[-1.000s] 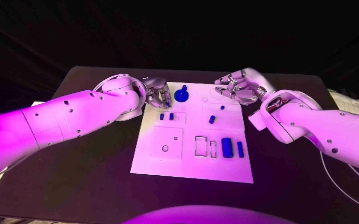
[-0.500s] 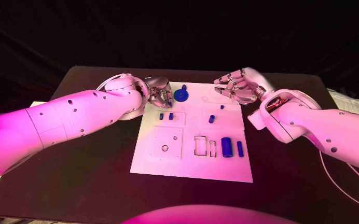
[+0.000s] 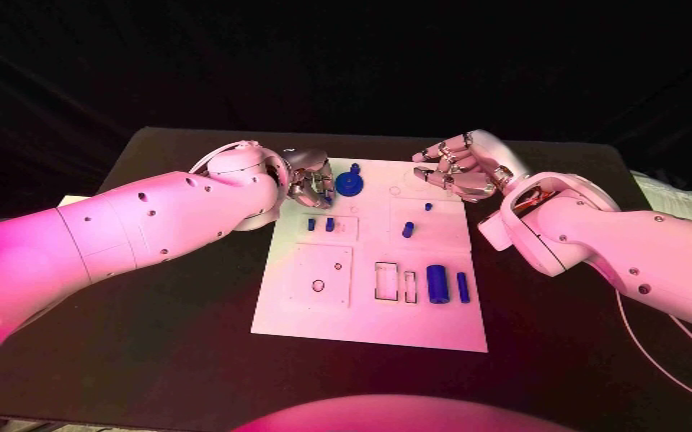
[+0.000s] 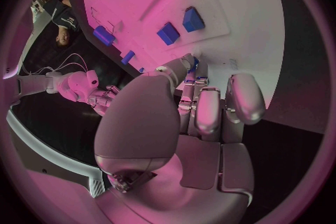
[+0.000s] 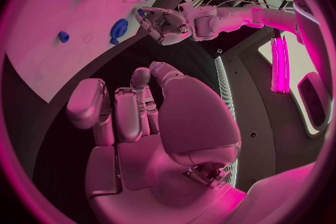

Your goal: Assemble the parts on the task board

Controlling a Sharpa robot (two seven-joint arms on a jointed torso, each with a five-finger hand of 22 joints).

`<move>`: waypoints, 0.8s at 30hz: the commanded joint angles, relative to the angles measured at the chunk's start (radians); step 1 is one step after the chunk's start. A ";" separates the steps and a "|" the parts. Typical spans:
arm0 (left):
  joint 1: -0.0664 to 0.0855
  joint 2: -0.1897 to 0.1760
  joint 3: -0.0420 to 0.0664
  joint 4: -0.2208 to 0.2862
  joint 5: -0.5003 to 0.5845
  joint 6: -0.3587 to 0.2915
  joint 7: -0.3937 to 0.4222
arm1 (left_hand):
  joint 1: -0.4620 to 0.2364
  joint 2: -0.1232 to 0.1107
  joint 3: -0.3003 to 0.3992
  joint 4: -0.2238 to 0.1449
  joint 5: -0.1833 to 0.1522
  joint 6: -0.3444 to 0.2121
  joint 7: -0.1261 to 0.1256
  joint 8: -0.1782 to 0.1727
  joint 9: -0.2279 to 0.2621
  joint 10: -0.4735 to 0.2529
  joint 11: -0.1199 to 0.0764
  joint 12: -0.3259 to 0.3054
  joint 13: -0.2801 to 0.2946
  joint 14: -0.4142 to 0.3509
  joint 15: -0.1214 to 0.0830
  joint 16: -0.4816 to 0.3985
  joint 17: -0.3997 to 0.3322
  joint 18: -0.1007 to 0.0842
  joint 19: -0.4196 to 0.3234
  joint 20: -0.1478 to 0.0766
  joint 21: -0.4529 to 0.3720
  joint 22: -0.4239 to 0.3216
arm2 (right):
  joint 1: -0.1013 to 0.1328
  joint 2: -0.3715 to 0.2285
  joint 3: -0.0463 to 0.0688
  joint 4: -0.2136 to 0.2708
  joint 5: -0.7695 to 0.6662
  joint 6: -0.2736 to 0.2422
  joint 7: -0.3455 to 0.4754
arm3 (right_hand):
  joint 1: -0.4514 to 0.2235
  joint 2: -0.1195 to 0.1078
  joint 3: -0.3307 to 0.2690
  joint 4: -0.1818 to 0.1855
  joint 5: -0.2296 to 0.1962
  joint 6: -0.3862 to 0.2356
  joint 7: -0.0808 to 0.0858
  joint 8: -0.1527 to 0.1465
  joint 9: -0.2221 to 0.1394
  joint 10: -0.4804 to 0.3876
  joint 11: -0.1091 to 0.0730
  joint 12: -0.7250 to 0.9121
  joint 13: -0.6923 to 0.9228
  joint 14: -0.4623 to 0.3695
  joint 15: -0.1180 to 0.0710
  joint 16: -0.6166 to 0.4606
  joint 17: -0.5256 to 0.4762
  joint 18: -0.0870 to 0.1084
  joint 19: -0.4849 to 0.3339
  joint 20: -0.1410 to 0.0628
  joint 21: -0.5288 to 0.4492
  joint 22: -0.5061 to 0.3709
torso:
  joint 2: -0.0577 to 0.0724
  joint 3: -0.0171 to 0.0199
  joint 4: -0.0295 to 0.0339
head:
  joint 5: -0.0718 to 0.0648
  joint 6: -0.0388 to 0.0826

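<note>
The white task board (image 3: 372,302) lies mid-table. My left hand (image 3: 306,183) hovers at its far left corner with fingers curled; in the left wrist view the hand (image 4: 199,123) pinches a small blue part (image 4: 194,61) between thumb and fingertip. Beside it on the board is a round blue part (image 3: 352,188), also in the right wrist view as the round part (image 5: 119,28). My right hand (image 3: 459,170) hangs over the far right corner, its fingers (image 5: 129,106) curled in with nothing in them.
On the board stand two small blue blocks (image 3: 320,223), two small blue pegs (image 3: 408,230) (image 3: 428,206), a thick blue cylinder (image 3: 437,284) and a thin one (image 3: 463,287) beside outlined slots (image 3: 387,281). Black table (image 3: 159,352) surrounds the board.
</note>
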 commanded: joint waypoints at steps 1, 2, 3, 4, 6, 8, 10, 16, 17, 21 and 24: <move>-0.003 0.000 -0.003 -0.003 -0.027 0.039 -0.017 | -0.007 0.001 0.006 0.000 -0.003 0.012 -0.001 0.000 0.001 0.011 0.000 -0.003 0.001 0.023 0.002 0.003 -0.001 -0.012 -0.004 0.004 0.000 0.001 | -0.001 0.000 0.000 0.002 -0.003 0.010 0.008 | 0.006 0.006 0.004 -0.001 0.005 -0.001 0.005 0.001 0.001 -0.003 0.001 0.002 0.001 0.049 0.004 -0.006 0.019 0.005 -0.005 0.003 -0.004 0.000 | 0.000 -0.0009 0.0002 | -0.001 -0.001; -0.003 -0.001 -0.003 -0.003 -0.028 0.039 -0.017 | -0.007 0.001 0.006 0.000 -0.003 0.012 -0.001 0.001 0.002 0.011 0.000 -0.003 0.002 0.023 0.002 0.003 -0.001 -0.012 -0.004 0.004 0.000 0.001 | -0.001 0.000 0.000 0.002 -0.003 0.010 0.008 | 0.006 0.006 0.004 -0.001 0.005 -0.001 0.005 0.001 0.001 -0.003 0.001 0.002 0.001 0.049 0.004 -0.006 0.019 0.005 -0.005 0.003 -0.004 0.000 | 0.000 -0.0009 0.0001 | -0.001 -0.001; -0.003 -0.001 -0.003 -0.002 -0.028 0.039 -0.016 | -0.007 0.001 0.006 -0.001 -0.003 0.014 -0.001 0.001 0.002 0.013 -0.001 -0.003 0.002 0.022 0.002 0.003 -0.002 -0.012 -0.004 0.003 0.000 0.001 | -0.001 0.000 0.000 0.001 -0.003 0.010 0.008 | 0.006 0.006 0.004 -0.001 0.005 -0.001 0.005 0.001 0.001 -0.003 0.001 0.002 0.001 0.049 0.004 -0.006 0.019 0.005 -0.005 0.003 -0.004 0.000 | 0.001 -0.0013 0.0000 | -0.001 -0.001; -0.004 -0.002 -0.003 -0.001 -0.029 0.037 -0.015 | -0.007 0.001 0.006 -0.001 -0.003 0.014 -0.001 0.001 0.002 0.013 -0.001 -0.003 0.002 0.022 0.002 0.003 -0.002 -0.012 -0.004 0.003 0.000 0.001 | -0.001 0.000 0.000 0.001 -0.003 0.010 0.008 | 0.006 0.006 0.004 -0.001 0.005 -0.001 0.005 0.001 0.001 -0.003 0.001 0.002 0.001 0.049 0.004 -0.006 0.019 0.005 -0.005 0.003 -0.004 0.000 | 0.001 -0.0014 0.0000 | -0.001 -0.002; -0.004 -0.003 -0.003 0.001 -0.029 0.030 -0.010 | -0.009 0.002 0.006 -0.005 -0.003 0.020 -0.003 0.003 0.003 0.020 -0.003 -0.002 0.005 0.022 0.000 0.003 -0.004 -0.012 -0.004 0.003 0.003 0.003 | -0.001 0.000 0.000 0.001 -0.003 0.010 0.008 | 0.006 0.006 0.004 -0.001 0.005 -0.001 0.005 0.001 0.001 -0.003 0.001 0.002 0.001 0.049 0.004 -0.006 0.019 0.005 -0.005 0.003 -0.004 0.000 | 0.001 -0.0012 0.0003 | -0.001 -0.002; -0.004 -0.005 -0.003 0.003 -0.029 0.027 -0.007 | -0.009 0.002 0.006 -0.005 -0.003 0.021 -0.003 0.003 0.003 0.020 -0.003 -0.002 0.005 0.022 0.000 0.003 -0.004 -0.012 -0.004 0.002 0.003 0.004 | -0.001 0.000 0.000 0.001 -0.003 0.010 0.008 | 0.006 0.006 0.004 -0.001 0.005 -0.001 0.005 0.001 0.001 -0.003 0.001 0.002 0.001 0.049 0.004 -0.006 0.019 0.005 -0.005 0.003 -0.004 0.000 | 0.000 -0.0010 0.0007 | -0.001 -0.005; -0.004 -0.006 -0.003 0.004 -0.029 0.027 -0.005 | -0.009 0.002 0.006 -0.006 -0.003 0.022 -0.003 0.003 0.003 0.022 -0.003 -0.002 0.006 0.022 -0.001 0.003 -0.006 -0.012 -0.003 0.002 0.004 0.005 | -0.001 0.001 0.000 0.000 -0.003 0.010 0.009 | 0.006 0.006 0.004 -0.001 0.005 -0.001 0.005 0.001 0.001 -0.003 0.001 0.002 0.001 0.049 0.004 -0.006 0.019 0.005 -0.005 0.003 -0.004 0.000 | 0.000 -0.0013 0.0013 | -0.002 -0.005; -0.004 -0.009 -0.003 0.009 -0.023 0.029 -0.002 | -0.010 0.002 0.006 -0.007 -0.003 0.024 -0.004 0.004 0.003 0.023 -0.004 -0.002 0.007 0.022 -0.001 0.002 -0.008 -0.012 -0.003 0.002 0.005 0.005 | -0.001 0.002 0.000 -0.001 -0.003 0.011 0.009 | 0.006 0.006 0.004 -0.001 0.005 -0.001 0.005 0.001 0.001 -0.003 0.001 0.002 0.001 0.049 0.004 -0.006 0.019 0.005 -0.005 0.003 -0.004 0.000 | -0.001 -0.0020 0.0024 | -0.001 -0.008; -0.005 -0.010 -0.003 0.010 -0.022 0.028 -0.001 | -0.010 0.002 0.006 -0.007 -0.003 0.024 -0.004 0.004 0.003 0.023 -0.004 -0.002 0.007 0.022 -0.001 0.002 -0.008 -0.012 -0.003 0.002 0.005 0.005 | -0.001 0.002 0.000 -0.001 -0.003 0.011 0.009 | 0.006 0.006 0.004 -0.001 0.005 -0.001 0.005 0.001 0.001 -0.003 0.001 0.002 0.001 0.049 0.004 -0.006 0.019 0.005 -0.005 0.003 -0.004 0.000 | -0.001 -0.0018 0.0024 | -0.001 -0.008; -0.005 -0.012 -0.003 0.012 -0.018 0.025 0.001 | -0.011 0.001 0.006 -0.007 -0.004 0.024 -0.004 0.003 0.004 0.024 -0.004 -0.002 0.007 0.022 -0.001 0.002 -0.008 -0.013 -0.003 0.002 0.006 0.006 | -0.001 0.003 0.000 -0.002 -0.003 0.012 0.009 | 0.006 0.006 0.004 -0.001 0.005 -0.001 0.005 0.001 0.001 -0.003 0.001 0.002 0.001 0.049 0.004 -0.006 0.019 0.005 -0.005 0.003 -0.004 0.000 | -0.001 -0.0019 0.0022 | 0.000 -0.007; -0.005 -0.013 -0.003 0.014 -0.016 0.025 0.002 | -0.011 0.001 0.006 -0.007 -0.004 0.024 -0.004 0.003 0.004 0.024 -0.004 -0.002 0.007 0.022 -0.001 0.002 -0.008 -0.013 -0.003 0.002 0.006 0.006 | -0.001 0.004 0.000 -0.002 -0.003 0.012 0.009 | 0.006 0.006 0.005 -0.001 0.005 0.000 0.005 0.001 0.001 -0.003 0.001 0.002 0.000 0.049 0.004 -0.006 0.019 0.005 -0.005 0.003 -0.004 0.000 | 0.000 -0.0018 0.0016 | 0.001 -0.008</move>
